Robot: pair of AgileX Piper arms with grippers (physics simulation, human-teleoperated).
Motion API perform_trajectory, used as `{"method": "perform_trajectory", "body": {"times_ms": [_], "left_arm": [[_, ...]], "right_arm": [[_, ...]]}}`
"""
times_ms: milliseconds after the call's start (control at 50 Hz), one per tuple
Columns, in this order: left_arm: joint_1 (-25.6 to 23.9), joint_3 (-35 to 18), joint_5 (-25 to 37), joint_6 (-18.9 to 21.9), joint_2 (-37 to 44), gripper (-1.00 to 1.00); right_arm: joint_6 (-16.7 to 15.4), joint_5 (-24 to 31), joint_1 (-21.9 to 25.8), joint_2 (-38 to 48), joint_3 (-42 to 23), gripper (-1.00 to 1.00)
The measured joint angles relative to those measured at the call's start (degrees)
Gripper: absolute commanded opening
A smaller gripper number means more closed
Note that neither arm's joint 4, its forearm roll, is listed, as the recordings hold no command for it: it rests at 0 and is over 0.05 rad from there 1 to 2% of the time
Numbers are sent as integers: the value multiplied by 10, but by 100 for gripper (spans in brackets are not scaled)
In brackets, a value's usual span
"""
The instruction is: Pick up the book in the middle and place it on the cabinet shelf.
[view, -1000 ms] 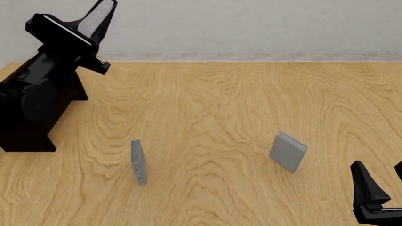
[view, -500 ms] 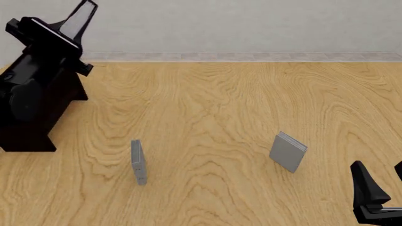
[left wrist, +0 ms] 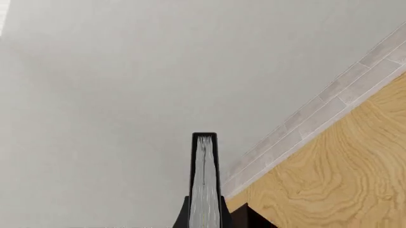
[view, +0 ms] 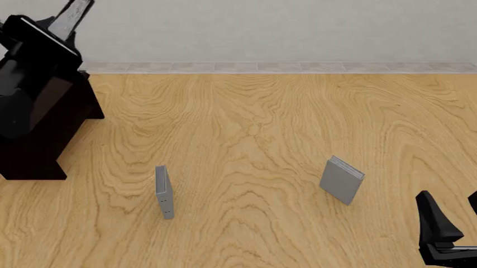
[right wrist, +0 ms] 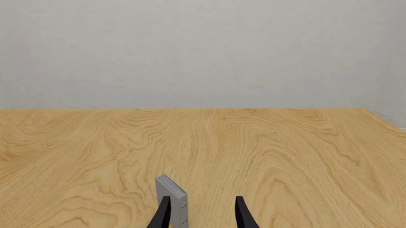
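My left gripper (view: 60,27) is shut on the thick black book (view: 76,12) with white page edges and holds it tilted, high over the back of the dark cabinet (view: 37,159) at the far left. In the left wrist view the book (left wrist: 204,180) stands edge-on between the fingers, with a dark corner of the cabinet (left wrist: 254,217) beside it. My right gripper (view: 451,237) is open and empty at the front right; its fingers (right wrist: 163,214) show in the right wrist view.
A thin grey book (view: 164,191) stands upright on the wooden table left of centre. A small light-grey book (view: 342,180) stands right of centre, and shows just beyond my right gripper's fingers (right wrist: 171,197). A grey wall runs along the back.
My left arm has carried the black book further left and back, over the cabinet. The right arm and the two grey books have not moved.
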Motion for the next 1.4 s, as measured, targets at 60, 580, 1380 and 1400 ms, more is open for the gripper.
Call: {"method": "perform_trajectory", "body": {"times_ms": [60,580,1380,1400], "left_arm": [[5,3,-7,17,3,-100],[46,11,-56,138,60,-100],[125,-65,13,122,82,-100],[125,-68,18,116,81,-100]], "right_arm": [[0,0,0,0,0,100],[0,0,0,0,0,100],[0,0,0,0,0,100],[0,0,0,0,0,100]]}}
